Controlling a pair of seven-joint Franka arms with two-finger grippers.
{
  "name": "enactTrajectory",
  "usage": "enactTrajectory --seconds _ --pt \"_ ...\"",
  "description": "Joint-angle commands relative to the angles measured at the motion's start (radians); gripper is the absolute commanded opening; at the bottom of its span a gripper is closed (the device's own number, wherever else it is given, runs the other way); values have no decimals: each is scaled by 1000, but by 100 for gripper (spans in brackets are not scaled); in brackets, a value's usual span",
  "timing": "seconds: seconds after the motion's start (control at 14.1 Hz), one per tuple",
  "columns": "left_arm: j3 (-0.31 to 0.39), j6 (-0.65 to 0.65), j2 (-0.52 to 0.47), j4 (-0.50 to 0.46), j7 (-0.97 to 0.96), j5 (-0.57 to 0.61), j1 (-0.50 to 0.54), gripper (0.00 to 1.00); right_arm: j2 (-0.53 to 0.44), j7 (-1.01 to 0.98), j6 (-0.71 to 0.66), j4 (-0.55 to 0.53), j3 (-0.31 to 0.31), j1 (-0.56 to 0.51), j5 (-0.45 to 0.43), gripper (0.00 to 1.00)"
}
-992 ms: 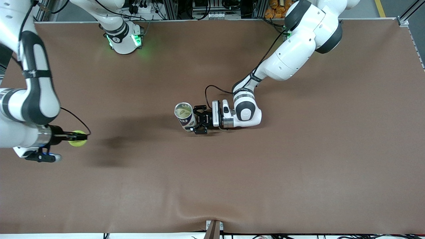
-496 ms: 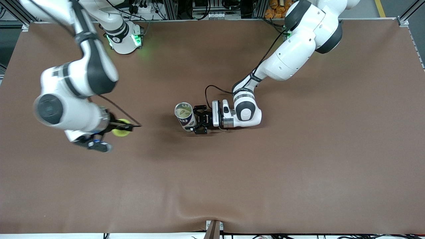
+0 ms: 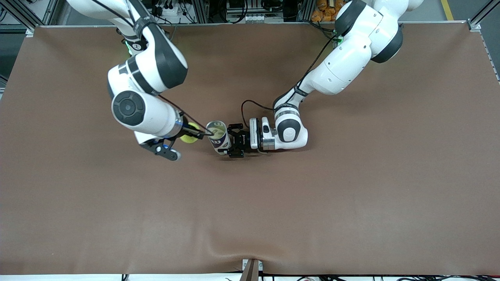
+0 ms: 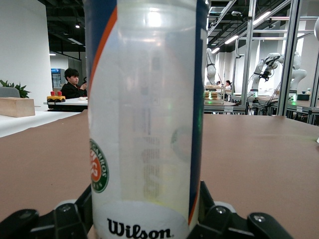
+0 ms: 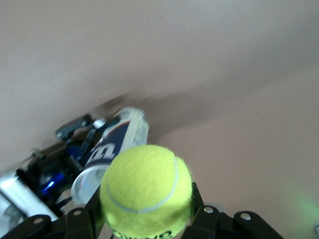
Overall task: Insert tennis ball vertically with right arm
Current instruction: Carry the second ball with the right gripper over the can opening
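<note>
A clear Wilson tennis ball can (image 3: 216, 132) stands upright at the table's middle with its top open. My left gripper (image 3: 233, 145) is shut on the can's lower part; the can fills the left wrist view (image 4: 147, 124), with a black finger (image 4: 83, 205) on each side. My right gripper (image 3: 203, 134) is shut on a yellow tennis ball (image 3: 189, 137) and holds it in the air beside the can's rim, toward the right arm's end. In the right wrist view the ball (image 5: 146, 189) sits between the fingers (image 5: 197, 204), and the can (image 5: 107, 149) is seen past it.
The brown table cloth (image 3: 273, 214) is bare around the can. The right arm's elbow (image 3: 129, 107) hangs over the table just past the ball, toward the right arm's end. The left arm's wrist (image 3: 287, 132) lies low by the can.
My right arm has swung from the right arm's end of the table to the can, carrying the ball. The left arm and the can have not moved.
</note>
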Motion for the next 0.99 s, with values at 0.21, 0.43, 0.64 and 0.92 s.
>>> enactTrajectory --seconds 0.21,0.43,0.64,0.92 --pt "0 4 13 -9 90 -30 -2 79 23 93 69 20 -15 102 14 58" --pt "0 4 13 -7 89 -31 -2 79 38 94 90 10 -18 119 4 58" --pt "0 4 15 -9 89 -31 -2 79 58 94 87 7 -17 119 -33 58" --pt "0 4 15 -9 89 -30 -2 79 69 94 82 6 -17 119 -33 90"
